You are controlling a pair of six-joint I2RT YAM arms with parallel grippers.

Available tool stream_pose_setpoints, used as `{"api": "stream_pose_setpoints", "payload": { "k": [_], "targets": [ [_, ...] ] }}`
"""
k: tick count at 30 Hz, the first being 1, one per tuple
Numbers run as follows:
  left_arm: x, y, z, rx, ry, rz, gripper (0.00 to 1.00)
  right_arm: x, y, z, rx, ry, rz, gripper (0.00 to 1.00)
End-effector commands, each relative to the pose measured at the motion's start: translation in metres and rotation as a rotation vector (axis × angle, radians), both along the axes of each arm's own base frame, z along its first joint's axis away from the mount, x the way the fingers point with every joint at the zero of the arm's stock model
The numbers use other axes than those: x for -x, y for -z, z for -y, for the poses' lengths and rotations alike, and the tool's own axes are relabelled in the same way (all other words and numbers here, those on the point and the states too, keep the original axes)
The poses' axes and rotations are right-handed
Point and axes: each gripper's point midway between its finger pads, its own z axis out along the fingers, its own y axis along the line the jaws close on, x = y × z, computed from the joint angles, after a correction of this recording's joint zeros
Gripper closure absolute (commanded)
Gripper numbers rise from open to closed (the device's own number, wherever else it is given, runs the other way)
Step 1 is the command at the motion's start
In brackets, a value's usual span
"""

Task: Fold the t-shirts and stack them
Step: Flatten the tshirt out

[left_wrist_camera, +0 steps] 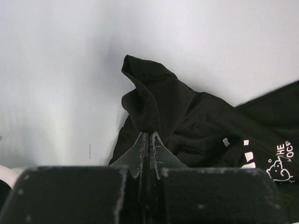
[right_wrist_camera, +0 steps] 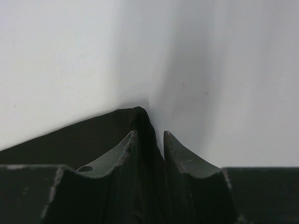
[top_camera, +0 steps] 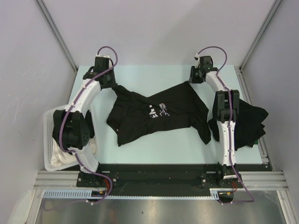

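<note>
A black t-shirt [top_camera: 140,119] with white chest lettering [top_camera: 158,112] lies crumpled and spread across the middle of the table. My left gripper [top_camera: 113,86] is shut on a raised fold at its far left corner, seen pinched between the fingertips in the left wrist view [left_wrist_camera: 148,134] with the shirt [left_wrist_camera: 187,116] trailing right. My right gripper [top_camera: 191,82] is part open around the shirt's far right corner; in the right wrist view [right_wrist_camera: 149,134] black fabric [right_wrist_camera: 84,140] fills the narrow gap between the jaws. A pile of further black t-shirts [top_camera: 252,122] lies at the right edge, partly behind the right arm.
A white lattice basket [top_camera: 48,140] holding a white cloth [top_camera: 58,158] stands at the table's left edge beside the left arm's base. Grey walls close in the table on the left, far and right sides.
</note>
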Motion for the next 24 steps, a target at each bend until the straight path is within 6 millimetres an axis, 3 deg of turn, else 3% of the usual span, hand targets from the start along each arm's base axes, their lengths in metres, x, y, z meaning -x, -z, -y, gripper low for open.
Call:
{"api": "stream_pose_setpoints", "payload": {
  "k": [1, 13, 20, 22, 24],
  "targets": [
    [-0.002, -0.028, 0.009, 0.04, 0.005, 0.066, 1.0, -0.009, -0.009, -0.011, -0.052, -0.019, 0.035, 0.66],
    [0.0, -0.023, 0.01, 0.04, -0.001, 0.048, 1.0, -0.011, 0.002, -0.031, -0.114, -0.049, 0.017, 0.66],
    [0.003, -0.02, 0.009, 0.032, -0.002, 0.038, 1.0, -0.021, -0.025, -0.034, -0.133, -0.054, 0.076, 0.65],
    [0.003, -0.019, 0.009, 0.032, -0.001, 0.033, 1.0, -0.025, -0.029, -0.034, -0.133, -0.052, 0.09, 0.64],
    [0.002, -0.019, 0.01, 0.033, 0.0, 0.035, 1.0, -0.025, -0.02, -0.032, -0.135, -0.05, 0.067, 0.63]
  ]
}}
